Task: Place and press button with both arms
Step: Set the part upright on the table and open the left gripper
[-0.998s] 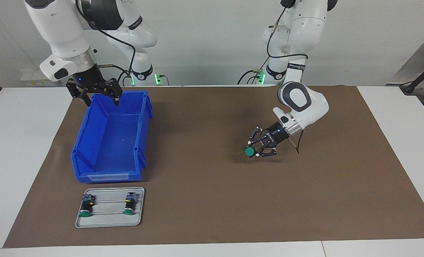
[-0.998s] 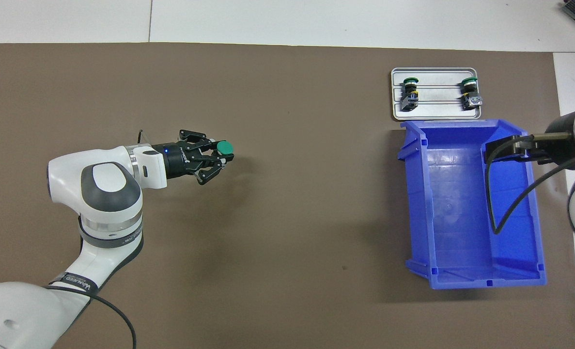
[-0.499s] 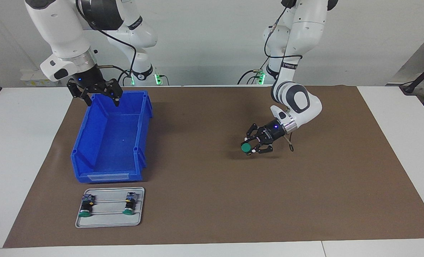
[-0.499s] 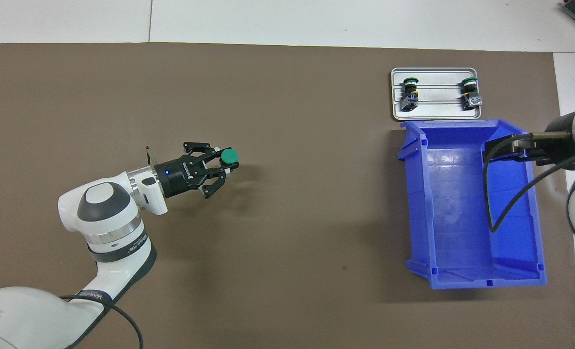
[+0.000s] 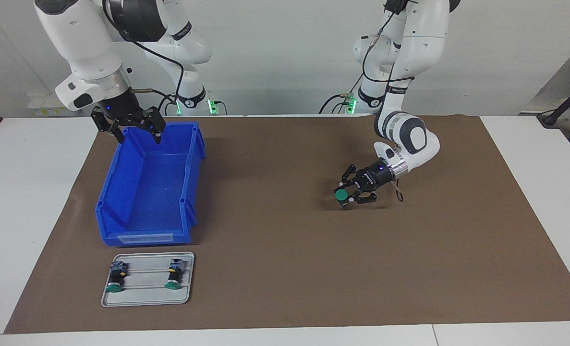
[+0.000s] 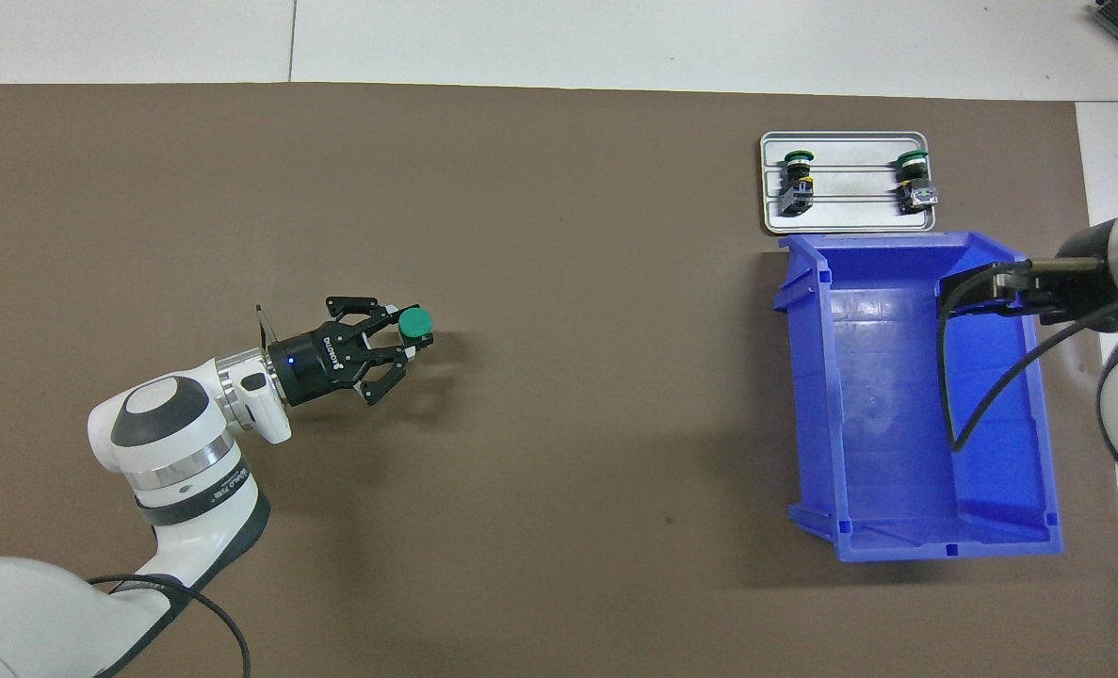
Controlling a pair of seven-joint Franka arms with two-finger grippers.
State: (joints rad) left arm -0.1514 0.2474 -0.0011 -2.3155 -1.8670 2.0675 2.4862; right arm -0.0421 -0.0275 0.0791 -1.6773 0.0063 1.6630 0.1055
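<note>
Item: the button (image 5: 342,194), a small push-button switch with a round flat green cap on a short dark body. Location: held in the left pincer (image 5: 346,196), low over the brown mat (image 5: 285,269) toward the left arm's end of the surface (image 5: 30,202), well apart from the blue bin (image 5: 121,226); whether its underside touches the mat cannot be told. Grip: the left pincer is closed on the button's body just below the cap, the cap showing clear beyond the fingertips and facing up in the overhead view. Handling, as judged: light, rigid, hard plastic; the cylindrical body is smooth and may roll or twist between two fingers, so hold is best taken across the body, leaving the cap free for pressing and the terminal end spared from squeezing. Risk: small base, likely to tip or skid when pressed unless steadied. Companion arm: the right pincer (image 5: 136,126) waits high over the bin, toward the tray end, fingers spread and holding nothing. Related stock: two like buttons (image 5: 114,279) (image 5: 173,275) lie on a grey tray (image 5: 145,300), just beside the bin and farther from the robots.
</note>
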